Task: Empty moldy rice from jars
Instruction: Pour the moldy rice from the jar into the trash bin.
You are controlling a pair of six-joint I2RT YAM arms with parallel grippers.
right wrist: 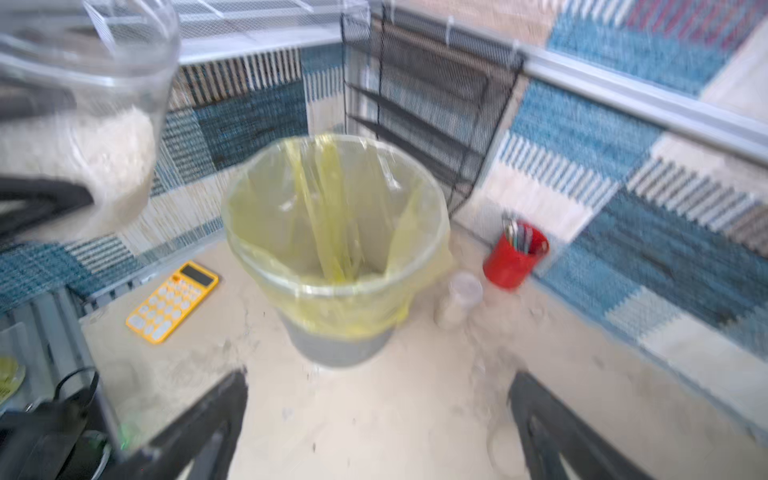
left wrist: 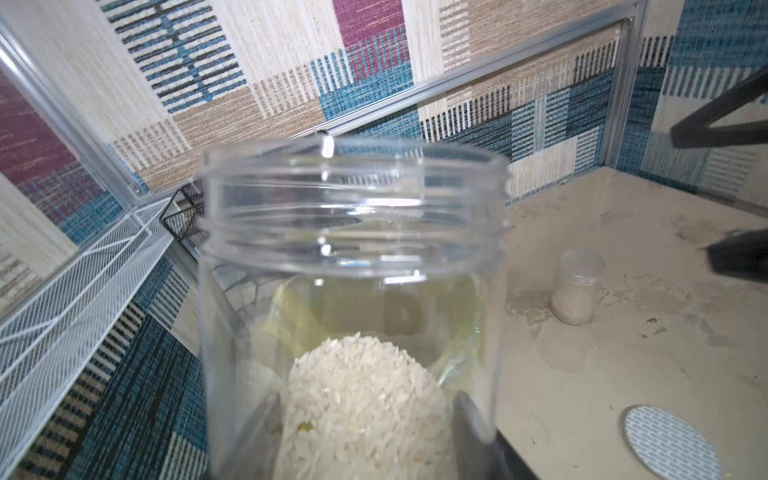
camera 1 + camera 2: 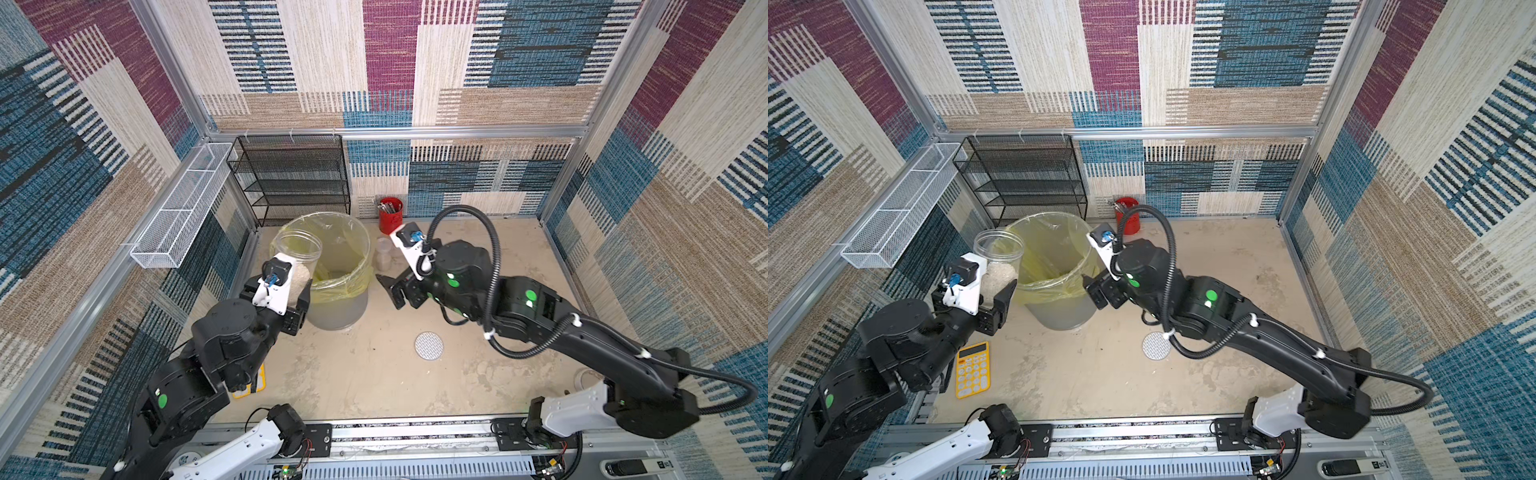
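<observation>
Pre-pour step: left gripper (image 3: 973,296) clamped on wide clear plastic jar (image 3: 297,253), roughly upright w/ off-white moldy rice (image 2: 365,399) at its bottom, aloft by beige table's (image 3: 374,374) left edge beside yellow-lined grey bin (image 3: 337,312); right gripper (image 1: 378,419) gapes empty; next prob. needs mouth over rim, then tipping.
</observation>
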